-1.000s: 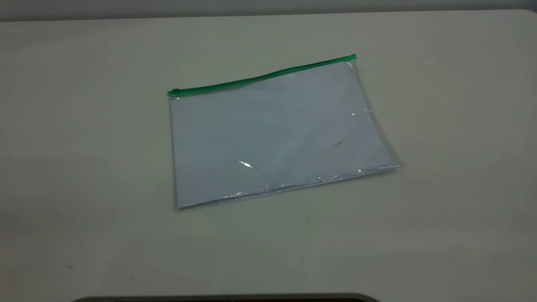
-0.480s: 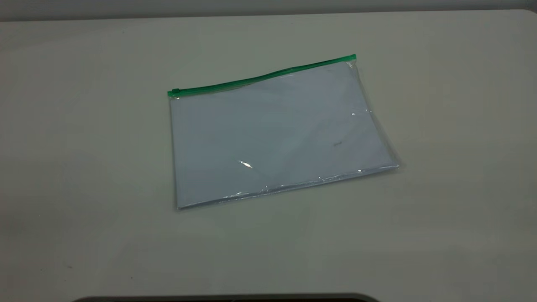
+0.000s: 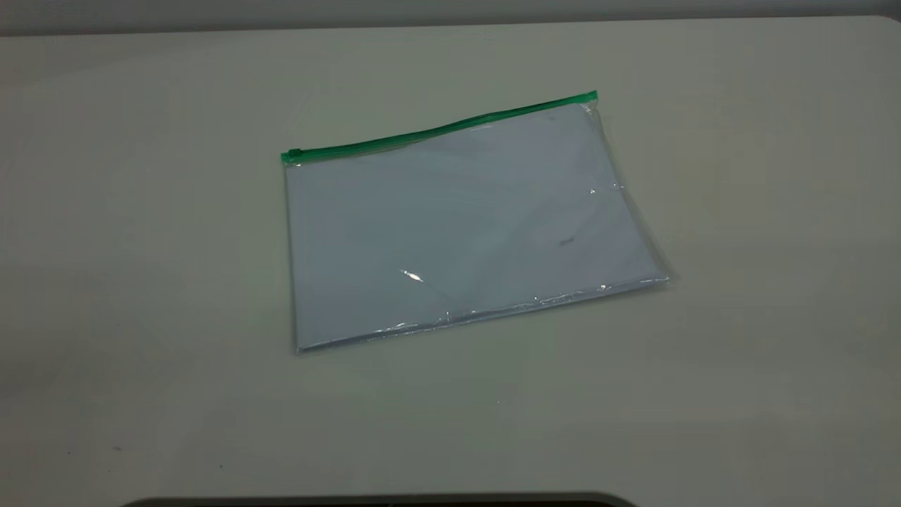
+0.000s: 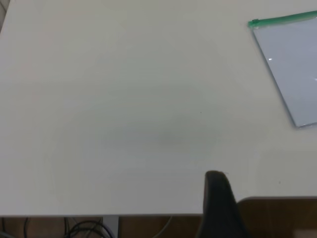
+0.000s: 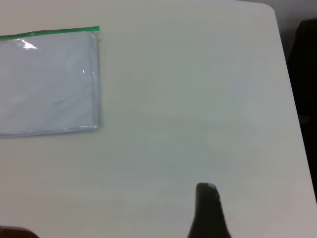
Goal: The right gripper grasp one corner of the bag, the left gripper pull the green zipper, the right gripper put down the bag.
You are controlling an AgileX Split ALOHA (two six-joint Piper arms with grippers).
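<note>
The bag lies flat on the pale table, a clear pouch with white paper inside. The green zipper runs along its far long edge, with the slider tab at the left end. Neither arm shows in the exterior view. In the left wrist view one black jaw of my left gripper hangs near the table's edge, well apart from the bag and the zipper's end. My right gripper shows as one black jaw over bare table, far from the bag's corner.
A dark curved edge runs along the table's near side. Cables hang below the table edge by the left arm, next to a brown surface. A dark shape stands beyond the table's right edge.
</note>
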